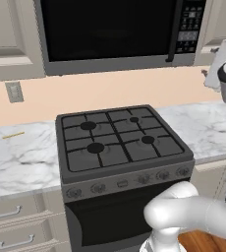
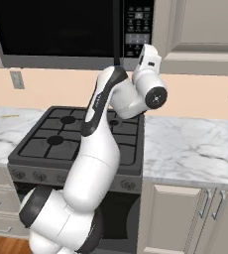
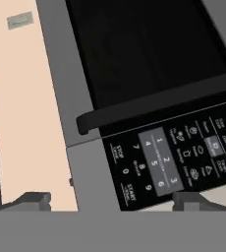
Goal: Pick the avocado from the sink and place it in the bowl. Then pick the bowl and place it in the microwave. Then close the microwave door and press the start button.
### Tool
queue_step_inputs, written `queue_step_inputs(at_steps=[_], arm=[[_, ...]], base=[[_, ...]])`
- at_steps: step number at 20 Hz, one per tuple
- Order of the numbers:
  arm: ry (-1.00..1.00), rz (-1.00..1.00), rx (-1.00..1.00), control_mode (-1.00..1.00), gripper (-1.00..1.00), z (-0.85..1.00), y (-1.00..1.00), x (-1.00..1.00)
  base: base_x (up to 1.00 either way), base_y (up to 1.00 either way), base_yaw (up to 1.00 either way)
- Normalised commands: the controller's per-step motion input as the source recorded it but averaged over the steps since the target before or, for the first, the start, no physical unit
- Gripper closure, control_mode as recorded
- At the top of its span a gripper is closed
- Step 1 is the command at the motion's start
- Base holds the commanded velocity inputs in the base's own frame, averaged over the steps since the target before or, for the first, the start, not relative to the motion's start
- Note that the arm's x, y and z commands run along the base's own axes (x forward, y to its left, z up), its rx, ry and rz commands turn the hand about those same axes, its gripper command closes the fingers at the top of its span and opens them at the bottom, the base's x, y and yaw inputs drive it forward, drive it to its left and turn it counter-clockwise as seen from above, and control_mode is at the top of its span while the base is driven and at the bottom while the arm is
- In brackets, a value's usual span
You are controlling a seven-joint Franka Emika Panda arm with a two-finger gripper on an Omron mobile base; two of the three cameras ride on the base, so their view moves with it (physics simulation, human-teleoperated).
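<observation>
The black microwave (image 1: 115, 61) hangs above the stove, and its microwave door (image 1: 105, 29) is closed flat against the front. My gripper (image 3: 112, 202) is raised just in front of the right-hand keypad (image 3: 174, 162) and is open, its fingertips (image 3: 34, 199) far apart with nothing between them. In the hand view the START button (image 3: 130, 192) lies just above the gap between the tips, well below the long dark door handle (image 3: 159, 106). The right base view has my hand (image 2: 148, 57) up beside the keypad (image 2: 137, 25). The avocado, the bowl and the sink are out of view.
A black gas stove (image 1: 120, 142) stands directly below the microwave, with marble counter to its left (image 1: 16, 157) and right (image 2: 195, 144). A wall outlet (image 1: 14, 92) sits on the beige backsplash. A thin yellow item (image 1: 13, 134) lies on the left counter.
</observation>
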Motion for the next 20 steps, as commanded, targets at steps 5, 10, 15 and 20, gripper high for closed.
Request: queue_step_inputs(at_steps=[5, 10, 15, 20], arm=[[-0.03, 0.03, -0.05, -1.0, -1.0, 0.0, -0.02, 0.2], [-0.09, -0.02, -0.19, -1.0, 1.0, 0.02, 0.44, 0.29], [-0.12, -0.13, -0.15, -1.0, 1.0, 0.0, 0.12, 0.43], [-0.13, -0.17, -0.08, -1.0, 1.0, 0.0, 0.0, 0.4]], base=[[0.0, 0.0, 0.0], [0.0, 0.0, 0.0], [0.0, 0.0, 0.0], [0.0, 0.0, 0.0]])
